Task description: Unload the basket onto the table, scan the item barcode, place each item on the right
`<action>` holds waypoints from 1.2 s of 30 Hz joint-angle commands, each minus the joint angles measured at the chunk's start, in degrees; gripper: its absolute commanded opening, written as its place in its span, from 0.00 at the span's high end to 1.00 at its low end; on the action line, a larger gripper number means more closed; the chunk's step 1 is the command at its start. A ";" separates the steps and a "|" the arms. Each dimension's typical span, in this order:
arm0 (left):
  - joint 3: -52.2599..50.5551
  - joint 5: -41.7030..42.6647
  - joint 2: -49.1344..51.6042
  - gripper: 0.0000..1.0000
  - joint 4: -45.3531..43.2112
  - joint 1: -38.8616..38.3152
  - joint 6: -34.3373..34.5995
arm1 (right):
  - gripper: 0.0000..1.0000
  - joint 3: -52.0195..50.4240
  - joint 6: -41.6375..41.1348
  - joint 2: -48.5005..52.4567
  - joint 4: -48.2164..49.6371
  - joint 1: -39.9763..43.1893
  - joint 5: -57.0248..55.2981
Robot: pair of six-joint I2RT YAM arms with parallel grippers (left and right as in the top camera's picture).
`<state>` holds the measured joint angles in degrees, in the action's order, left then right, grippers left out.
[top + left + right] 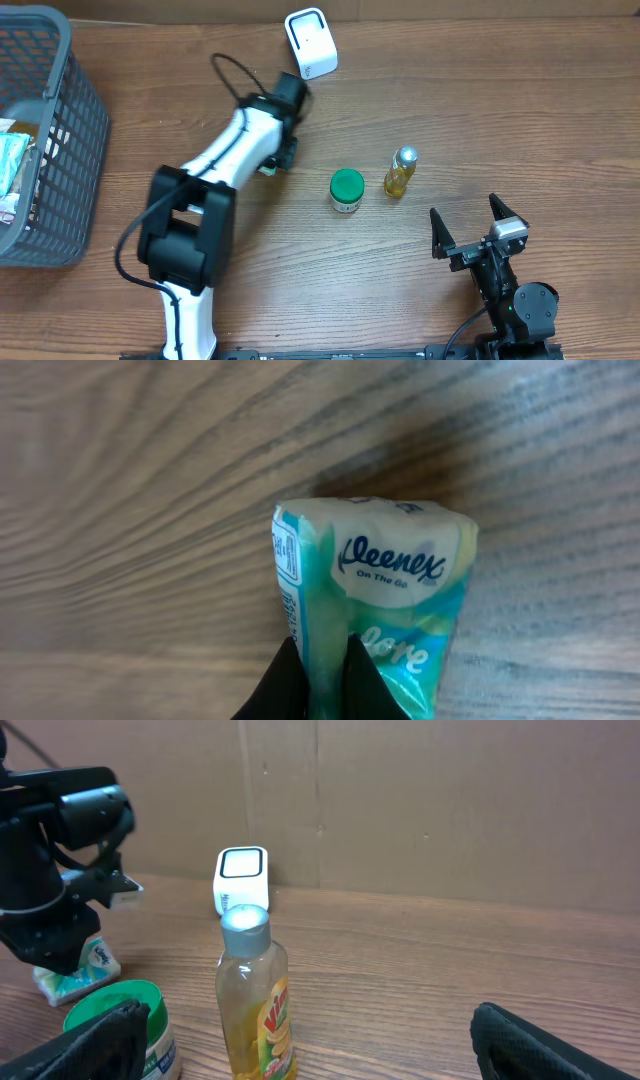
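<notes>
The Kleenex tissue pack [385, 585] shows in the lower middle of the left wrist view. The left gripper [320, 665] is clamped on its lower edge, black fingers [280, 680] pressed into the wrapper. Seen from overhead, the pack sits low on the desk [520, 110], left of centre, just on the near side of the white scanner [311, 43] standing at the far edge. To the right stand a green-lidded jar [346, 190] and, just beside it, a yellow bottle [401, 172]. The right gripper [464, 208] rests near right, jaws wide apart, holding nothing. A grey basket [75, 150] occupies the far left.
</notes>
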<state>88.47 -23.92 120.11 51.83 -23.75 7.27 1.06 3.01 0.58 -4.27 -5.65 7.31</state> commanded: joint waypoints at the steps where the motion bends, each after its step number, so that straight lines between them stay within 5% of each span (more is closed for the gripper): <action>1: 1.01 -20.26 -0.09 0.96 1.40 -4.76 4.94 | 0.00 -0.61 -0.02 -0.39 0.24 -0.07 0.31; 30: -8.68 -22.99 0.22 0.89 -3.82 -8.90 11.63 | 0.00 -0.61 -0.02 -0.39 0.26 -0.07 0.31; 36: -9.14 -22.73 0.22 0.72 -4.04 -8.90 11.61 | 0.00 -0.61 -0.02 -0.39 0.24 -0.07 0.31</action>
<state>79.85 -45.71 120.14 47.94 -32.97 17.72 1.06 3.01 0.58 -4.27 -5.65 7.29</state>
